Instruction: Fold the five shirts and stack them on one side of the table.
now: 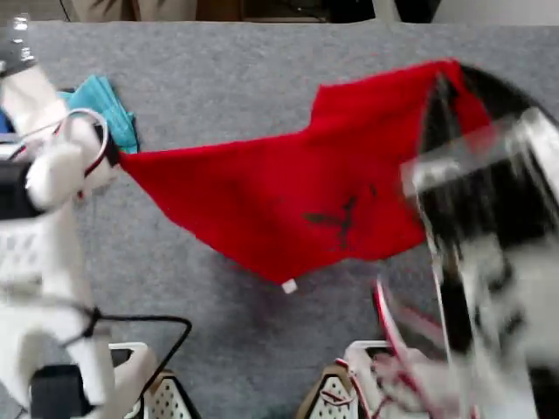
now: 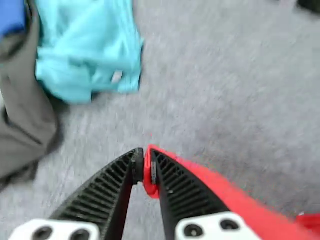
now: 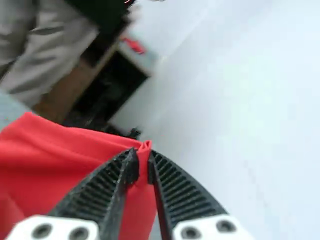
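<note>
A red shirt (image 1: 288, 196) hangs stretched across the grey table (image 1: 218, 78) between both arms. My left gripper (image 2: 144, 167) is shut on the red shirt's (image 2: 240, 200) corner, at the table's left side. My right gripper (image 3: 141, 162) is shut on another edge of the red shirt (image 3: 55, 165), lifted high at the far right. In the high view the left gripper (image 1: 112, 157) sits at the shirt's left tip. The right arm (image 1: 489, 236) rises in front of the shirt's right end. A turquoise folded shirt (image 2: 87, 47) lies on the table just past the left gripper.
Grey cloth (image 2: 22, 115) and a blue piece (image 2: 11, 15) lie beside the turquoise shirt (image 1: 103, 109) at the table's left edge. A black cable (image 1: 144, 321) and the arm bases (image 1: 349, 388) stand along the near edge. A person stands beyond the far edge.
</note>
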Available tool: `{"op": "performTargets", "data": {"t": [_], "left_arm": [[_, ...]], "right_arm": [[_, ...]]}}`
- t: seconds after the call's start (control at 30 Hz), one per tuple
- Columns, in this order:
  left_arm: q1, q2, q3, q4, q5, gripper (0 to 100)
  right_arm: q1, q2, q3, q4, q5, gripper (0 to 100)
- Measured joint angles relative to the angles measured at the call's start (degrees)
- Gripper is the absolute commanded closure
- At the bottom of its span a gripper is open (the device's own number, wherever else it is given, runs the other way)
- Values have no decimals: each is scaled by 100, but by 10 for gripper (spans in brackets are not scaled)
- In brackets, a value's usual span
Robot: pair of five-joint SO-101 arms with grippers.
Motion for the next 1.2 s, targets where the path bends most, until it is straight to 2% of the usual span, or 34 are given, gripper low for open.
{"op": "performTargets", "data": {"t": [0.27, 0.37, 0.53, 0.67, 0.83, 0.93, 1.03, 1.2], "left_arm": [[-9, -1503, -897, 26, -545, 981], [-9, -1881, -1327, 26, -677, 981], [-158, -2013, -2163, 26, -800, 981], [-686, -2040, -2409, -35, -800, 981], [-1064, -2040, -2444, -281, -818, 981], [-1196, -2040, -2453, -387, -826, 981], [-1213, -2040, -2391, -404, -826, 981], [-1213, -2057, -1565, -633, -826, 981]], "right_arm": [[1574, -1389, 325, -105, 53, 991], [1890, -1626, 334, -105, 9, 991], [1987, -1670, 334, -35, -765, 991], [1987, -1670, 448, -18, -1213, 991], [2004, -1705, 246, -18, -1310, 990], [2321, -1714, -237, -167, -1319, 991], [2567, -1714, -246, -580, -1310, 991], [2646, -1714, 237, -1591, -1319, 991]]}}
